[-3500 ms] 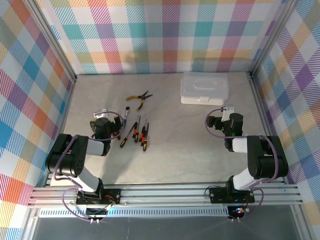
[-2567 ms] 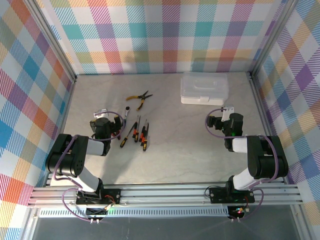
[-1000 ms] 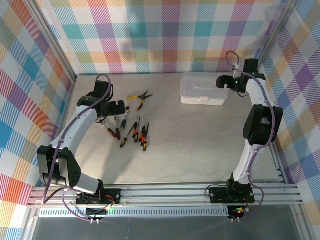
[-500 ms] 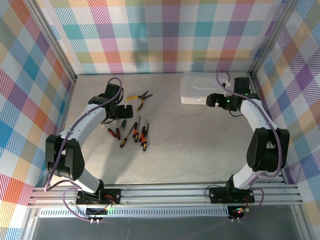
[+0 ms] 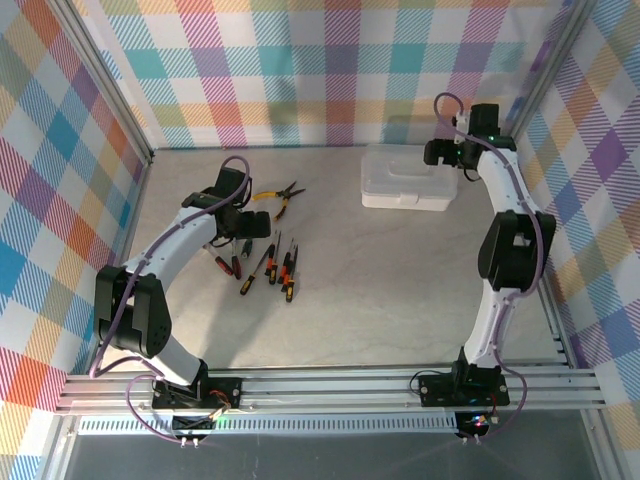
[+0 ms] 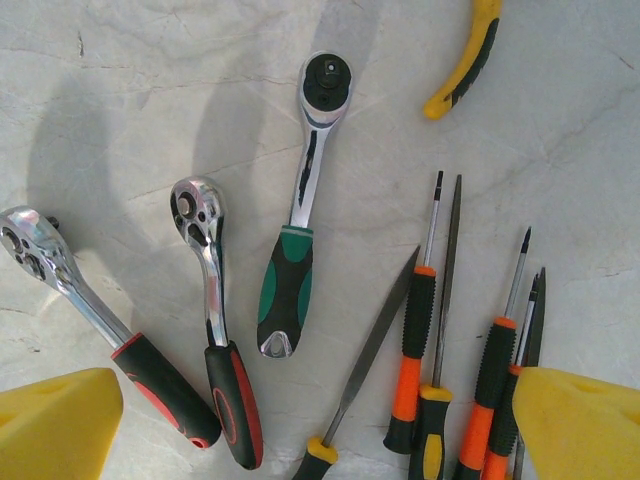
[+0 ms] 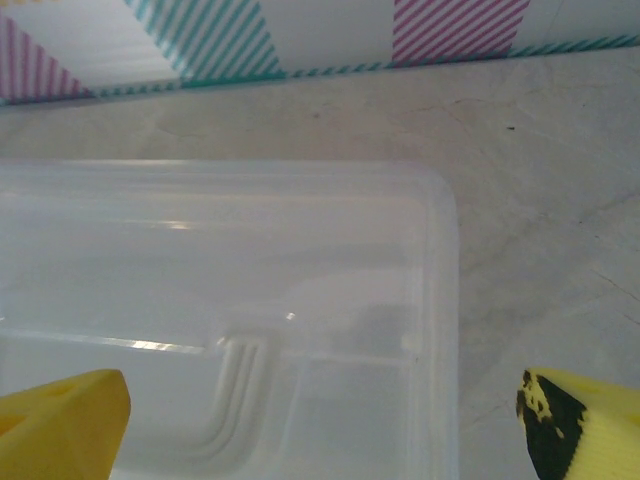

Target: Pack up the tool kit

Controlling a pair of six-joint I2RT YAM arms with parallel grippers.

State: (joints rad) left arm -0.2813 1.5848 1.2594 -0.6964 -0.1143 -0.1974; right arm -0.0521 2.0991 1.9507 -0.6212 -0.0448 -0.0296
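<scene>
Left hand (image 5: 244, 225) hangs over the loose tools on left half of the counter (image 5: 400, 290), its yellow pads (image 6: 55, 425) spread wide, nothing pinched between them

In left wrist view, under it:
- green-handled ratchet (image 6: 300, 210) in the middle, head toward top of view
- two red-and-black ratchets (image 6: 218, 330) to its left, apart from each other, chrome heads up
- slim file (image 6: 375, 335) with yellow-black handle, slanted, just right of the green-handled ratchet
- orange-and-black screwdrivers (image 6: 418, 330) side by side at right, tips toward top of view, some shafts close together or touching

Pliers (image 5: 277, 198), yellow-handled, lie just beyond the left hand toward the back wall, apart from the screwdrivers; one handle end shows at top right of left wrist view

Translucent white plastic box (image 5: 409, 177) sits at far right of counter near the back wall, lid shut, well apart from the tools. All tools lie outside it on the counter

Right hand (image 5: 448, 153) is over the box's far right corner, arm stretched out. Right wrist view has the box's rounded corner and a moulded ridge in the lid between its yellow pads (image 7: 60, 425), which are spread wide, pinching nothing. It does not touch the lid
</scene>
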